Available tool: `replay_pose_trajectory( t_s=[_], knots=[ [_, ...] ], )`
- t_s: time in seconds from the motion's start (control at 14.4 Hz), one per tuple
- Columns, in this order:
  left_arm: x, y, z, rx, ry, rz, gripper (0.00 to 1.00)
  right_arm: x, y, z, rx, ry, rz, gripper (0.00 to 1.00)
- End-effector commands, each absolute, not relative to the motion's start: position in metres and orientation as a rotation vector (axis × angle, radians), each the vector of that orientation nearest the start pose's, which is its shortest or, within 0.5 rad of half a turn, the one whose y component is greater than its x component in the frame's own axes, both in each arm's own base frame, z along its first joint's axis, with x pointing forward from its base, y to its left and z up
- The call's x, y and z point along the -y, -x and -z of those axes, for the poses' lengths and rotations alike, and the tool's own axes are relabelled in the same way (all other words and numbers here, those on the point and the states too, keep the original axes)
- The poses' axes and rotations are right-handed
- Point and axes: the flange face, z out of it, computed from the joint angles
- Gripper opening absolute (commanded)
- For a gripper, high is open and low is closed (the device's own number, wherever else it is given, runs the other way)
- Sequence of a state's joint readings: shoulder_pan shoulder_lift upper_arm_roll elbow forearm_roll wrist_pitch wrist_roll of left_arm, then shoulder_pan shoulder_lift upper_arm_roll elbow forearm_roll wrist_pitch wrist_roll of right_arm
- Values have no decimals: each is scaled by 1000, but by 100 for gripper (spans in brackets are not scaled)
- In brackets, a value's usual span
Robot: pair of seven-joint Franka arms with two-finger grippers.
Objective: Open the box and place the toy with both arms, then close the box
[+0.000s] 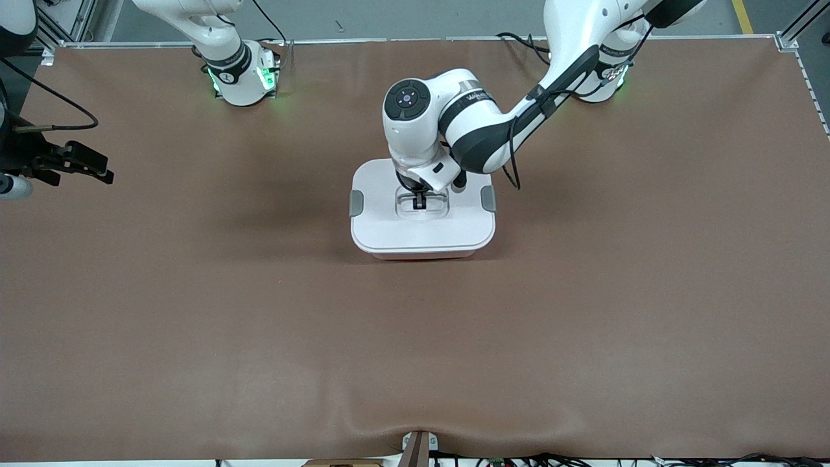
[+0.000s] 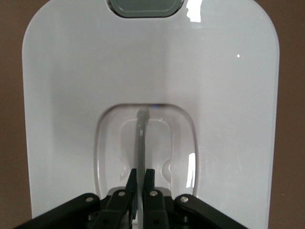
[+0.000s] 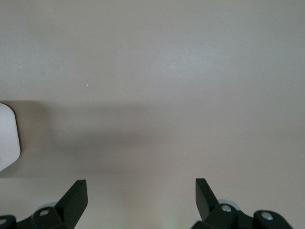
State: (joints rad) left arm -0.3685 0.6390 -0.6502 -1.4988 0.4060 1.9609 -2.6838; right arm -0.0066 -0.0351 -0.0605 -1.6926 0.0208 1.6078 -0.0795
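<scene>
The box [image 1: 421, 227] stands mid-table with its white lid on; a strip of the pink base [image 1: 421, 257] shows under it. A grey clip [image 1: 356, 203] sits on each short side. My left gripper [image 1: 419, 201] reaches down into the lid's recess and is shut on the thin clear handle [image 2: 141, 138]; in the left wrist view the left gripper [image 2: 141, 174] pinches it upright over the lid [image 2: 228, 95]. My right gripper [image 1: 97, 170] waits open over bare table at the right arm's end, and in its wrist view the right gripper [image 3: 141, 191] holds nothing. The toy is out of view.
Brown matting [image 1: 583, 324] covers the table. A corner of the box [image 3: 7, 138] shows at the edge of the right wrist view. A small bracket [image 1: 418, 447] and cables sit at the table edge nearest the front camera.
</scene>
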Motion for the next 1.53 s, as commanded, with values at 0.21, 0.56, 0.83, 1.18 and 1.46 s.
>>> replay_pose_trajectory(
  t_s=[0.21,0.56,0.83,1.18,1.46],
  knots=[
    [536,-450,-340,-2271,-2217,-27,0,27,-541,-599,15,3120,-53,100],
    [535,-451,-338,-2248,-2239,-47,11,19,-538,-632,41,3129,-40,100],
    [529,-457,-361,-2159,-2291,-65,100,18,-537,-632,-16,3138,-48,100],
    [512,-476,-416,-2051,-2357,-100,100,19,-537,-632,-22,3143,-51,100],
    [476,-500,-462,-2047,-2415,-155,100,19,-536,-631,-24,3142,-65,100]
  ],
)
